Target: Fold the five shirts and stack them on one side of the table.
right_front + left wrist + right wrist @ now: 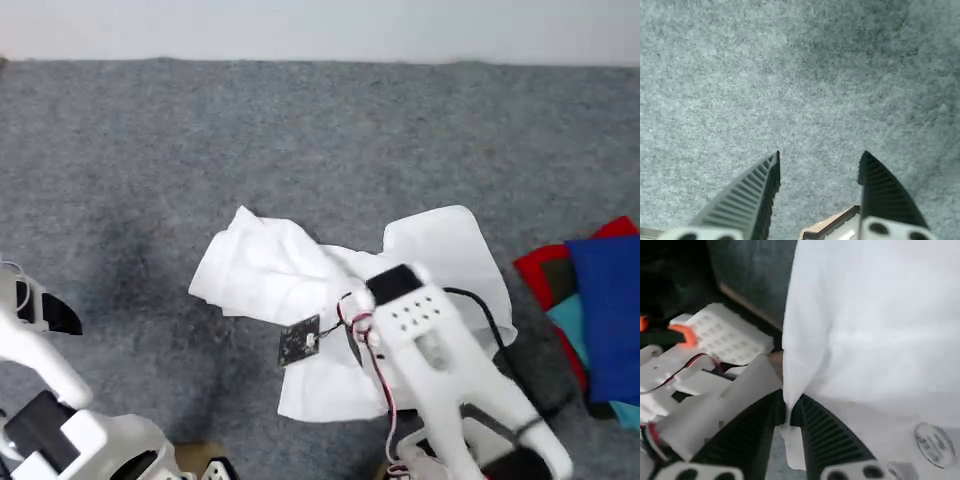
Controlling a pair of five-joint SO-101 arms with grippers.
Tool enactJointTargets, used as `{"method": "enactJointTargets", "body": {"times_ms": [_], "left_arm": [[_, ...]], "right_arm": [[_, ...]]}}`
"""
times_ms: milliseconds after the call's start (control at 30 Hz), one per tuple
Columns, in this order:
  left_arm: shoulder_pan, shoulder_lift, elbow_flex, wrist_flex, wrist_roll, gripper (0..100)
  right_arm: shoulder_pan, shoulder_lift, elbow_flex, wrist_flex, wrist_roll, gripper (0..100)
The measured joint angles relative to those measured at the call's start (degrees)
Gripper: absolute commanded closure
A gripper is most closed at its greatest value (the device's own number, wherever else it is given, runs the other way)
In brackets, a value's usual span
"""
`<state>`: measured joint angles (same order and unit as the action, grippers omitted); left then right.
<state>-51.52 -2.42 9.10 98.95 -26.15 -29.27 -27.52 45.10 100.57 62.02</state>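
Note:
A crumpled white shirt (300, 275) lies spread on the grey table cover (300, 130), near the front middle. My right arm stands over its near part, and the right gripper (350, 335) sits low on the cloth. In the right wrist view the right gripper (788, 415) is shut on a hanging edge of the white shirt (875, 325), which is pinched between the dark ribbed fingers (827, 440). My left gripper (50, 312) is at the front left, away from the shirt. It is open (820, 160) above bare grey cover, with nothing between its fingers.
A stack of folded shirts (600, 300), red, teal and blue, lies at the right edge of the table. The far half and left side of the grey cover are bare. White arm base parts with red wires (715, 340) sit by the table's front edge (832, 225).

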Motion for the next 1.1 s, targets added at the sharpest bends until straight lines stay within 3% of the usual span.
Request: {"method": "enactJointTargets", "body": {"times_ms": [67, 300, 500, 633, 867, 1100], "left_arm": [[0.0, 0.0, 0.0, 0.0, 0.0, 76], [0.0, 0.0, 0.0, 0.0, 0.0, 76], [0.0, 0.0, 0.0, 0.0, 0.0, 76], [0.0, 0.0, 0.0, 0.0, 0.0, 76], [0.0, 0.0, 0.0, 0.0, 0.0, 76], [0.0, 0.0, 0.0, 0.0, 0.0, 76]], "right_arm": [[1.5, -3.6, -0.1, 0.1, -2.1, 95.6], [1.9, -12.3, -1.6, 0.1, -11.0, 70.5], [2.5, -16.0, -7.6, 0.1, -12.0, 68.5], [8.8, -15.6, -13.0, -1.1, -12.0, 68.5], [29.5, 1.0, -17.1, -22.2, -14.2, 68.5], [35.4, 30.2, -41.5, -26.9, -25.3, 68.4]]}}
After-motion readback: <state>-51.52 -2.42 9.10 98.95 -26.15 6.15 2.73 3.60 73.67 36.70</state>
